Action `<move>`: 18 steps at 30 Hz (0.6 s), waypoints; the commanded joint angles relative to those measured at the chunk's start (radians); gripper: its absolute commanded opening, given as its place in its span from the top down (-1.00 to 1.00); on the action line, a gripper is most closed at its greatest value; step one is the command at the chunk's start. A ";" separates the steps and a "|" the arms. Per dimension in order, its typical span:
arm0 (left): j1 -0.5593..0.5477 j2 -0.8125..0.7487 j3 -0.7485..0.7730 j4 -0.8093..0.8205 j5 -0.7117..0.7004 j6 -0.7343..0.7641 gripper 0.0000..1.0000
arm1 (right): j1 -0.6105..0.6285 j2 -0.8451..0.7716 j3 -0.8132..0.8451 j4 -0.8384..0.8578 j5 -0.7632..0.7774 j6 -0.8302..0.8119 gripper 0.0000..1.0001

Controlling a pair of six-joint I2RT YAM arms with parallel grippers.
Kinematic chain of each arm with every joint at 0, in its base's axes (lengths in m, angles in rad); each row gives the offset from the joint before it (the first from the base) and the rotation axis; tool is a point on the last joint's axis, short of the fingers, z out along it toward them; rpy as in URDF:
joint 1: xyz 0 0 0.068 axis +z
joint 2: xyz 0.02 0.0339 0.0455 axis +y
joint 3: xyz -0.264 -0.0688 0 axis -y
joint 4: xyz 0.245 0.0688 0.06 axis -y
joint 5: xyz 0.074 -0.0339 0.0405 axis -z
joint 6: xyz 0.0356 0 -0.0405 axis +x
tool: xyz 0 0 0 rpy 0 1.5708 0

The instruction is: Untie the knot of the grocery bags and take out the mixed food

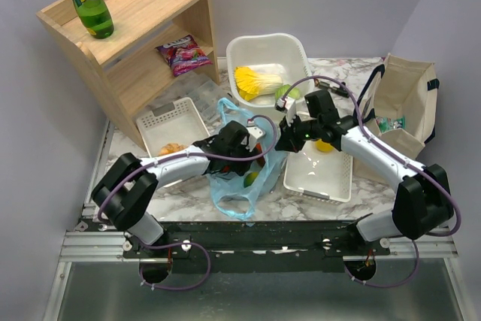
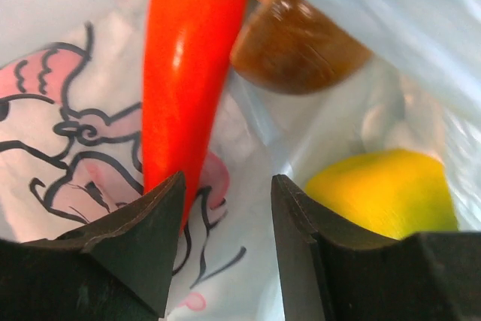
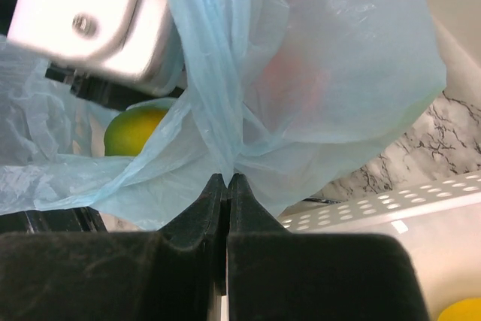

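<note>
Orange carrot (image 2: pixel 188 73), inside the light-blue bag (image 1: pixel 234 199) at table centre: 11 o'clock of the nearer left gripper (image 2: pixel 227 186), whose jaws are half open and empty; long axis 12-to-6; right gripper (image 3: pixel 227 186) pinches bag film.

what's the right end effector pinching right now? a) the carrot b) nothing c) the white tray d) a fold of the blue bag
d, the right wrist view shows the right end effector shut on a bunched fold of the light-blue bag
</note>
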 commanded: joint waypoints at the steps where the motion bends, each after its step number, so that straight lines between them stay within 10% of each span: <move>1: 0.045 0.058 0.003 0.096 -0.057 -0.084 -0.03 | -0.005 0.025 -0.014 0.034 0.032 0.024 0.99; 9: 0.045 0.147 0.009 0.061 0.001 -0.079 0.02 | -0.005 0.045 -0.004 0.042 0.041 0.036 0.99; 18: 0.047 -0.044 0.001 0.022 0.070 -0.067 0.93 | -0.006 0.053 0.006 0.046 0.039 0.036 0.99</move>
